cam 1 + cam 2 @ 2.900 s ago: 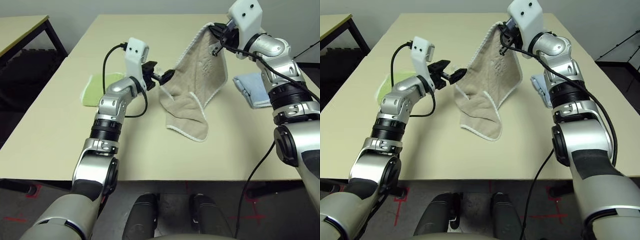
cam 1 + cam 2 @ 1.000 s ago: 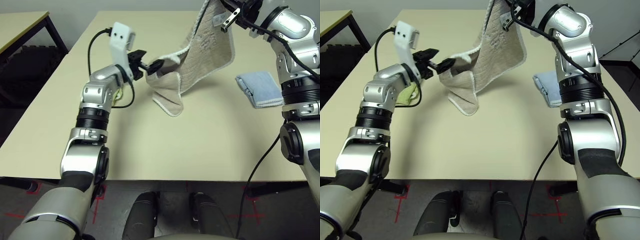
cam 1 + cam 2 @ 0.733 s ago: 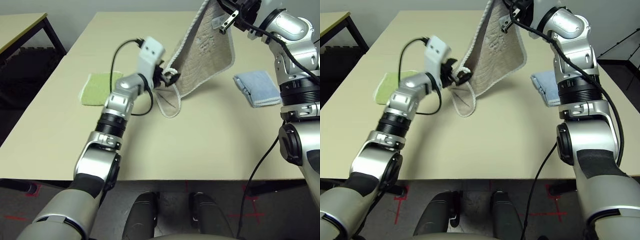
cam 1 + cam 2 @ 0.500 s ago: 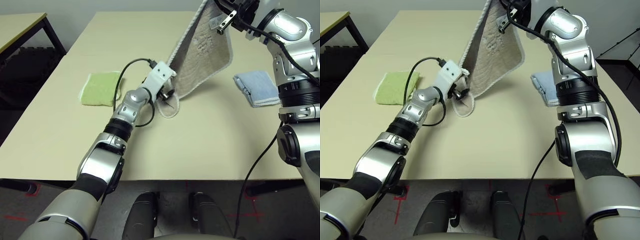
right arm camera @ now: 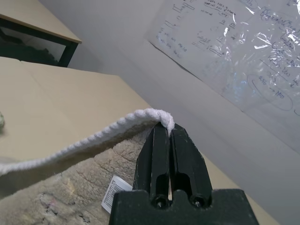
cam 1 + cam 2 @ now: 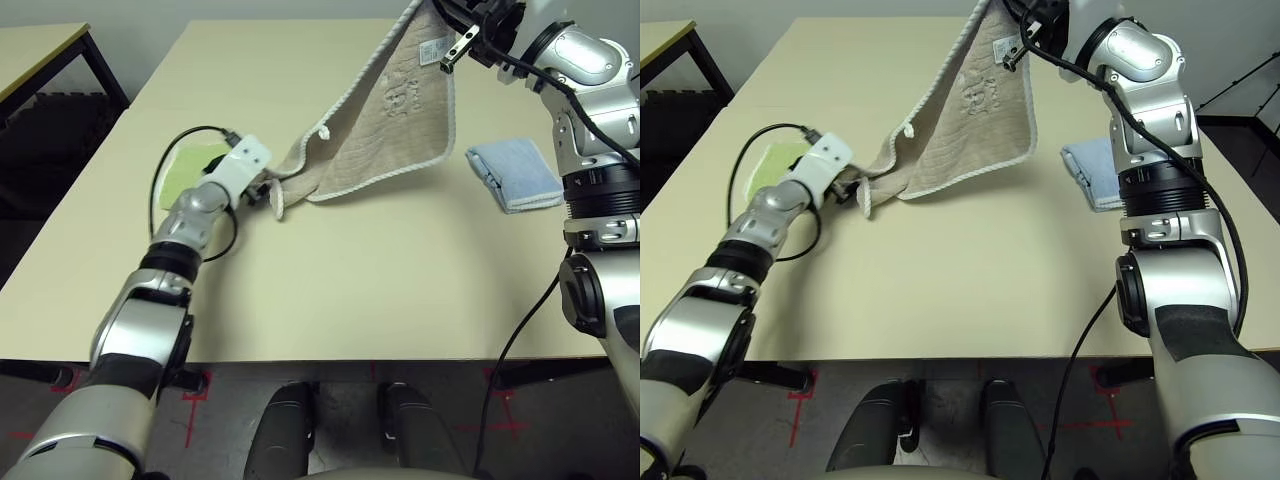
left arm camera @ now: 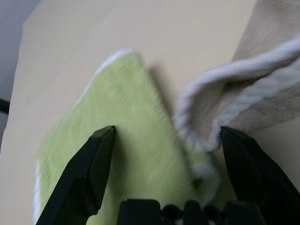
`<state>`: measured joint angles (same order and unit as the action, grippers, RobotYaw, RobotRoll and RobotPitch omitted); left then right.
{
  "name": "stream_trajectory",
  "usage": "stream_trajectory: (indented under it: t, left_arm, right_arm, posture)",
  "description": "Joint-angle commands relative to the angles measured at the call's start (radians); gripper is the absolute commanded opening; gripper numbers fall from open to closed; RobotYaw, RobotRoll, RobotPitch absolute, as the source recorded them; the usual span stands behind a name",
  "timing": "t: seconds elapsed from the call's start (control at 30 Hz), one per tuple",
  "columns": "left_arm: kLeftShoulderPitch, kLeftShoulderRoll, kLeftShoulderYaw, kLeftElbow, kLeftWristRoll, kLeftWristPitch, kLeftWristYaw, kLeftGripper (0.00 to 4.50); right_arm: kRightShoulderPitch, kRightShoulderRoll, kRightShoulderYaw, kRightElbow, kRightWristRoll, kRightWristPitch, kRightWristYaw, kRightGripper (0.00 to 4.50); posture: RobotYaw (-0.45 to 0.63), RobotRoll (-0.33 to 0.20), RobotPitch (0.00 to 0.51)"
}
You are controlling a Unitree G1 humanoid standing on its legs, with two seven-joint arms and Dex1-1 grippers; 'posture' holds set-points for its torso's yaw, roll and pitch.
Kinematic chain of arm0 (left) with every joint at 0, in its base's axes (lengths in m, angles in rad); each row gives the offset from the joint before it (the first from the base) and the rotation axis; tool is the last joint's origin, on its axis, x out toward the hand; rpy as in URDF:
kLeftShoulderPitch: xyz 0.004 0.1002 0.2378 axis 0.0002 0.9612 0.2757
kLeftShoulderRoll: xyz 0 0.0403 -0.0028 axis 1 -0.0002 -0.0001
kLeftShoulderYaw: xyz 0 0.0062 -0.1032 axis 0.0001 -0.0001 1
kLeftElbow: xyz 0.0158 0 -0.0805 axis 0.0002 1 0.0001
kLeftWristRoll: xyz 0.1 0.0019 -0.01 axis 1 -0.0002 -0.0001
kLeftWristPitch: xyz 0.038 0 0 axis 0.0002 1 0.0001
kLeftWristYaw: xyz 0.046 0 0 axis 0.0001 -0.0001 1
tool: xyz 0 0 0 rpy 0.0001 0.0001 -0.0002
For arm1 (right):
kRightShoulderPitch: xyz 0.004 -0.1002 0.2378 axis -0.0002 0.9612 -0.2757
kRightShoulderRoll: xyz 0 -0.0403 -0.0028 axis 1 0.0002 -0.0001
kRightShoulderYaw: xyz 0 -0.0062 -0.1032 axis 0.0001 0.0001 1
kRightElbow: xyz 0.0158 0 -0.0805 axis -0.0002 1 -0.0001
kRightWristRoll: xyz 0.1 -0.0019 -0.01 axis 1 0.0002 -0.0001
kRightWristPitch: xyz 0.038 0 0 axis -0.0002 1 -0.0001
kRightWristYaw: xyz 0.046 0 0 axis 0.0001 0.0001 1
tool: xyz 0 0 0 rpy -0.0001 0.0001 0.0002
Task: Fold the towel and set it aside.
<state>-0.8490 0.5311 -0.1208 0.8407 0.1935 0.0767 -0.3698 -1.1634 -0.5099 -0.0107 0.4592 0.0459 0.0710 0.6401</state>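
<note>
1. Fingers first: our right fingers (image 5: pixel 168 154) are clenched on a top corner of the towel (image 6: pixel 385 130), holding it high above the far side of the worktop (image 6: pixel 400 290). Our left fingers (image 7: pixel 168 171) stand spread wide and grasp nothing; the towel's white-edged lower corner lies just beside one of them, not pinched.

2. We see the towel hanging as a slanted sheet from that raised corner, down and toward our left, with its low end resting on the worktop near our left arm. Its long axis runs from the upper right grip down to that trailing corner.

3. The relation the next move turns on, as we judge it: the free lower corner lies just ahead of our left fingers, so the left arm is the nearer one to take it and bring it up to the held corner.

4. Compared with a second ago, our left fingers have stayed open and the arm has swung down and to our left, over the lime-green towel (image 6: pixel 185 175). The sheet now hangs flatter and less bunched.

5. We note the light-blue towel (image 6: pixel 515 175) lying well apart on our right, and the small white label (image 5: pixel 112 194) near the right grip.
</note>
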Motion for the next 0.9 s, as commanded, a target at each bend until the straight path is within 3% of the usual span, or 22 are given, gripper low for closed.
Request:
stream_trajectory:
  t: [0.03,0.13,0.37,0.9]
  left_arm:
    - [0.031,-0.031,0.024,-0.115,-0.052,0.062,-0.055,4.50]
    - [0.028,-0.059,0.029,-0.174,-0.066,0.083,-0.071,4.50]
    - [-0.039,-0.103,0.048,-0.107,-0.077,0.067,-0.059,4.50]
    - [-0.057,-0.043,0.023,-0.053,-0.035,0.052,-0.079,4.50]
  right_arm:
    - [0.010,-0.003,-0.011,0.006,0.009,-0.008,0.000,0.01]
    - [0.012,0.000,-0.009,0.007,0.009,-0.008,0.002,0.01]
    - [0.014,0.001,-0.006,-0.003,0.009,-0.002,0.006,0.01]
    - [0.016,0.000,-0.011,-0.013,0.012,0.006,0.002,0.01]
  posture:
    - [0.13,0.000,0.139]
    - [0.13,0.000,0.139]
    - [0.11,0.000,0.139]
    - [0.11,0.000,0.139]
